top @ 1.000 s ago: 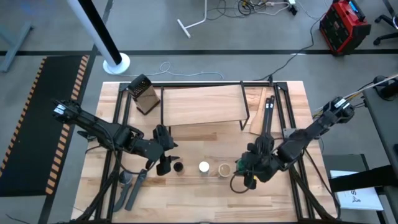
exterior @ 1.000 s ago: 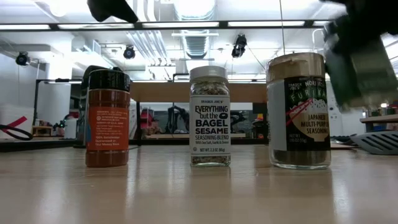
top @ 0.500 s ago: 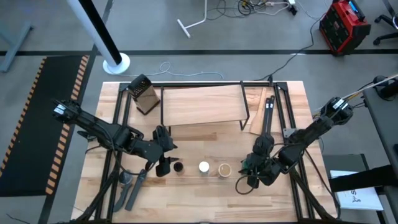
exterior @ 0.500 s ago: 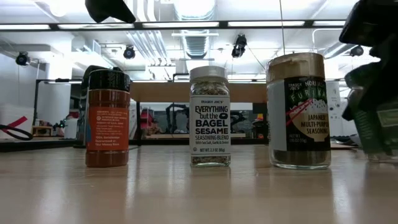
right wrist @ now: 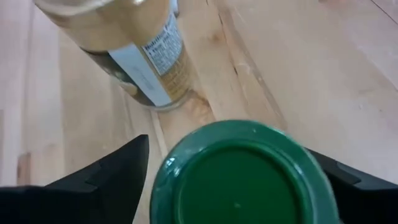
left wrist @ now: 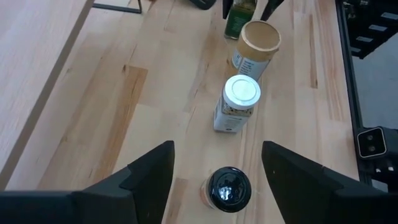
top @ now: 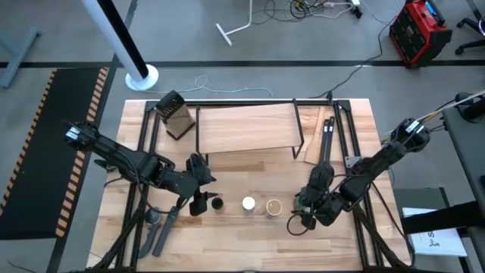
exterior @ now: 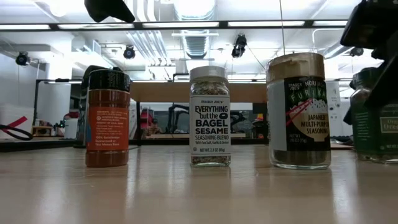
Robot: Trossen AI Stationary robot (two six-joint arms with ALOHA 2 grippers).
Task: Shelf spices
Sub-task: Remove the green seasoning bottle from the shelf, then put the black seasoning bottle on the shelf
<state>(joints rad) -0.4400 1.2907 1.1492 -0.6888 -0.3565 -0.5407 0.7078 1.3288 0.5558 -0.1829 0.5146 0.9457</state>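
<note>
Wooden table [top: 227, 243], right pincer [top: 303, 203] low, fingers flanking green jar [right wrist: 239, 180]; left pincer [top: 198, 199] part open.

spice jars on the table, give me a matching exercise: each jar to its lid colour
Jars:
1. orange-label jar
2. bagel sesame jar
3. furikake jar
4. jar between the right claw's fingers

Lid colours:
A. green
B. tan
C. black
D. white

Pairs: 1-C, 2-D, 3-B, 4-A
</note>
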